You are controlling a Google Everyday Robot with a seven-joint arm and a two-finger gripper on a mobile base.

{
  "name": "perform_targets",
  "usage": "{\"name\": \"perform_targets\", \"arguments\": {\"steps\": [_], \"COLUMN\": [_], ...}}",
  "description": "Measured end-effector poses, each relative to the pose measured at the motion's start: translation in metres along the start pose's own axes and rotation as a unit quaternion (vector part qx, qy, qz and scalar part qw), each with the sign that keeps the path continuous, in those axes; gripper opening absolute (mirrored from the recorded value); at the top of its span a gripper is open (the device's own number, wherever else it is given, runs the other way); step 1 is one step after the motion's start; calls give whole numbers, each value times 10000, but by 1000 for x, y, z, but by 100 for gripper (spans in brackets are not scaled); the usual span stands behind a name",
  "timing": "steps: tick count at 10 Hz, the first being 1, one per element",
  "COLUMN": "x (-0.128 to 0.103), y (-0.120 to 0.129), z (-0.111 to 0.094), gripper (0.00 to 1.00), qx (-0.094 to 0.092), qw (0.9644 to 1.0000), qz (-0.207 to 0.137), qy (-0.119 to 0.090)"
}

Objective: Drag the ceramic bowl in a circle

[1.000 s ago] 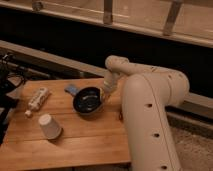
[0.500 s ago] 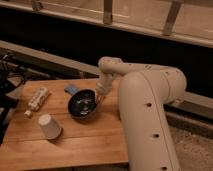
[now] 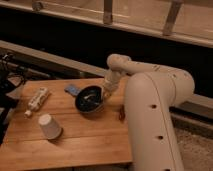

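The ceramic bowl (image 3: 89, 99) is round, shallow and glossy black with pale glints inside. It sits on the wooden table (image 3: 75, 140), right of centre and towards the far edge. My gripper (image 3: 106, 91) reaches down from the white arm (image 3: 150, 95) and meets the bowl's right rim.
An upturned white paper cup (image 3: 49, 126) stands at the front left. A white tube-like bottle (image 3: 36, 99) lies at the left. A small blue object (image 3: 73, 89) lies just beyond the bowl's left side. Dark gear sits off the table's left edge. A dark wall and railing run behind.
The bowl has slid slightly left and then back right across the table, with my gripper moving along at its right rim.
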Motion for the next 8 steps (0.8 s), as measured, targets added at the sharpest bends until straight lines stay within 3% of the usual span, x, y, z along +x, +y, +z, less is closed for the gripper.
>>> {"name": "perform_targets", "arguments": {"steps": [1,3,5,6,8], "x": [-11,-18,-18,-14,-5], "y": [-19,-51,-77,-82,-75], "z": [-9,-14,-12,-13,-11], "gripper": [1,1,1,1,1], "qx": [-75,-118,-14,27,122], "qw": [9993,9937,9822,9800,9849], "qz": [363,1107,1875,1987,1725], "qy": [-52,-99,-72,-56,-19]}}
